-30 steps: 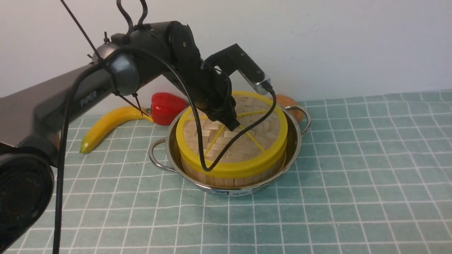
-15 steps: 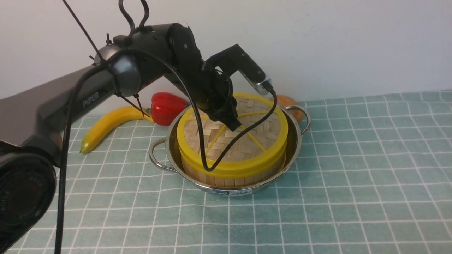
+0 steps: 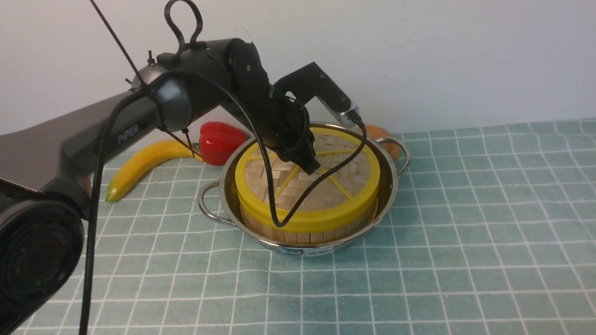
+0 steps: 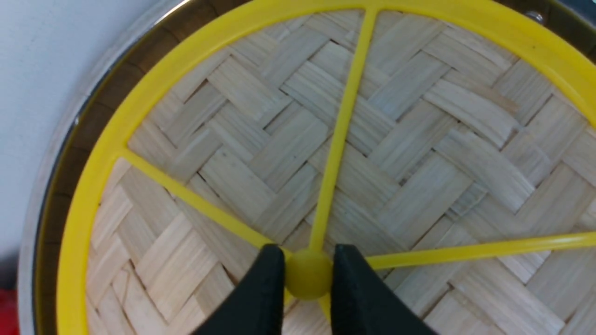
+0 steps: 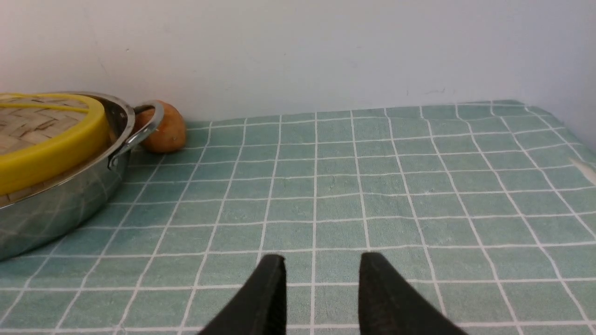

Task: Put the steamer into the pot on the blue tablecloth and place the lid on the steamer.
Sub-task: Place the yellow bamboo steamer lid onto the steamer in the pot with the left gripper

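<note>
Jaws of left gripper (image 4: 308,279) pinch the lid's yellow knob (image 4: 308,280); right gripper (image 5: 320,291) jaws spread, empty, over the blue tablecloth (image 3: 465,209). Lid (image 3: 307,179) lies flat on steamer (image 3: 302,230), which sits inside the pot (image 3: 386,204) on the cloth. Risk: lifting away before the jaws part would drag the lid off or skew it. Left wrist view alone shows the pinch; front view hides the knob but shows the full stack.

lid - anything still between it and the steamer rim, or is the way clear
Nothing visible stands between them. The lid already lies on the steamer inside the pot, and the left gripper is shut on its knob.
</note>
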`<move>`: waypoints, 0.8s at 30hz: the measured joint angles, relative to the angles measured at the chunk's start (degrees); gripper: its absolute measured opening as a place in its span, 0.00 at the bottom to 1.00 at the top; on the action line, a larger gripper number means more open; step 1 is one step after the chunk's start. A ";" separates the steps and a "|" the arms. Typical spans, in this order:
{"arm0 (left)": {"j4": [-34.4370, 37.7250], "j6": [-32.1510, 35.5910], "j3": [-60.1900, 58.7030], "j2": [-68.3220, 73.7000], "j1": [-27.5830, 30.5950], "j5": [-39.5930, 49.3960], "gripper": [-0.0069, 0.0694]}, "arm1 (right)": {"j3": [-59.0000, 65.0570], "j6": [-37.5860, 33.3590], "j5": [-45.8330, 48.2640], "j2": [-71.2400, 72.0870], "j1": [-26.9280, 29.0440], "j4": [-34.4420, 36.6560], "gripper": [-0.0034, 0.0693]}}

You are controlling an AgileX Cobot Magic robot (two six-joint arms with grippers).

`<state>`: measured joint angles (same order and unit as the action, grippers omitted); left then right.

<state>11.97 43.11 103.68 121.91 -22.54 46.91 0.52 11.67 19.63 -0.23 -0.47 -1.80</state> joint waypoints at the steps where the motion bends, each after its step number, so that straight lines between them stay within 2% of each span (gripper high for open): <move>1: 0.00 0.00 0.00 0.00 0.00 0.00 0.28 | 0.00 0.00 0.00 0.00 0.00 0.00 0.38; 2: -0.12 0.00 0.00 -0.07 0.00 0.06 0.30 | 0.00 0.00 0.00 0.00 0.00 0.00 0.38; 3: -0.62 0.00 -0.06 -0.69 0.00 1.20 0.40 | 0.00 0.00 0.00 0.00 0.00 0.00 0.38; 4: -0.63 0.00 -0.06 -0.93 0.00 1.30 0.42 | 0.00 0.00 0.00 0.00 0.00 0.00 0.38; 6: -0.89 -0.47 -0.10 -3.28 0.00 2.14 0.57 | 0.00 0.00 0.00 0.00 0.00 0.00 0.38; 8: -1.19 -1.21 -0.10 -5.58 0.00 2.67 0.66 | 0.00 0.00 0.00 0.00 0.00 0.00 0.38; 10: -1.77 -2.51 -0.10 -8.46 0.00 2.81 0.75 | 0.00 0.00 0.00 0.00 0.00 0.00 0.38; 11: -2.89 -3.97 -0.10 -12.45 0.00 2.81 0.84 | 0.00 0.00 0.00 0.00 0.00 0.00 0.38; 13: -3.44 -7.29 -0.10 -18.76 0.00 2.33 0.94 | 0.00 0.00 0.00 0.00 0.00 0.00 0.38; 16: -2.58 -11.06 -0.10 -25.73 0.00 -0.37 0.98 | 0.00 0.00 0.00 0.00 0.00 0.00 0.38; 19: -1.80 -13.07 -0.05 -32.20 0.00 -4.03 0.99 | 0.00 0.00 0.00 0.00 0.00 0.00 0.38; 21: -1.71 -13.63 0.00 -35.81 0.00 -6.98 0.97 | 0.00 0.00 0.00 0.00 0.00 0.00 0.38; 24: -1.65 -13.84 0.00 -41.22 0.00 -13.10 0.89 | 0.00 0.00 0.00 0.00 0.00 0.00 0.38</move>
<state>10.32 29.28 103.68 80.69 -22.54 33.81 0.52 11.67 19.63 -0.23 -0.47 -1.80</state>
